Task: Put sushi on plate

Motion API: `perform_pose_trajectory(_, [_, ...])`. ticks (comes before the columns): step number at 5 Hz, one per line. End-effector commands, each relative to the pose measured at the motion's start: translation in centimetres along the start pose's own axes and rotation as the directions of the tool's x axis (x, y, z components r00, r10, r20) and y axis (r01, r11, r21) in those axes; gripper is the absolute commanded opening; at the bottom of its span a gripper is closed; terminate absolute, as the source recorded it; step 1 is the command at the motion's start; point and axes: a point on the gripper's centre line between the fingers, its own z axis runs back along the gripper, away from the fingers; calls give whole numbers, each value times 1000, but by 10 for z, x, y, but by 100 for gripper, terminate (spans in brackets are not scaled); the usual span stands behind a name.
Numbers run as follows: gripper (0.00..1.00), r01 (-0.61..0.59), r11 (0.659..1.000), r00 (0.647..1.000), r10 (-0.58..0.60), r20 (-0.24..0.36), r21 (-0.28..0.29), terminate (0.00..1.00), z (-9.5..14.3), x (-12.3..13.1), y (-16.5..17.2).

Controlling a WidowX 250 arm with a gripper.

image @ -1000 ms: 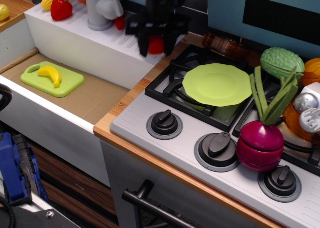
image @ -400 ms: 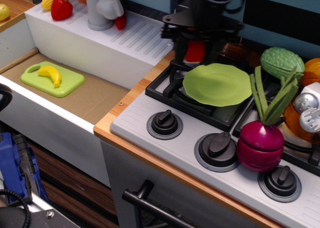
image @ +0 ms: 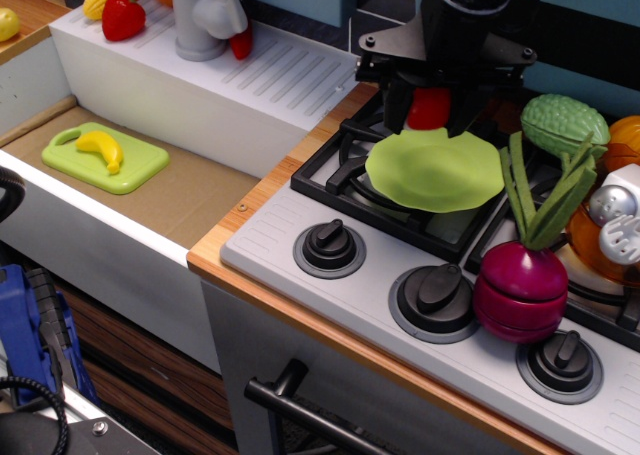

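Observation:
The light-green plate (image: pixel 432 172) lies flat on the left stove burner. My black gripper (image: pixel 430 115) hangs over the plate's far edge, shut on the sushi (image: pixel 429 107), whose red top shows between the two fingers. The sushi is held just above the plate's back rim; a sliver of its white base shows.
A purple-red beet with green leaves (image: pixel 522 285) stands on the stove front right of the plate. A green vegetable toy (image: pixel 563 123) and an orange and silver item (image: pixel 615 220) sit at the right. A green cutting board with a banana (image: pixel 105 156) lies in the sink. Stove knobs (image: pixel 329 245) line the front.
My gripper has carried the sushi to the right, from over the counter edge by the sink to over the plate's far edge.

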Motion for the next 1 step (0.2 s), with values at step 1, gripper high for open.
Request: perform_pose_trajectory(1, [0,-11,997,1000,12,14,-78,100,12,4,-12])
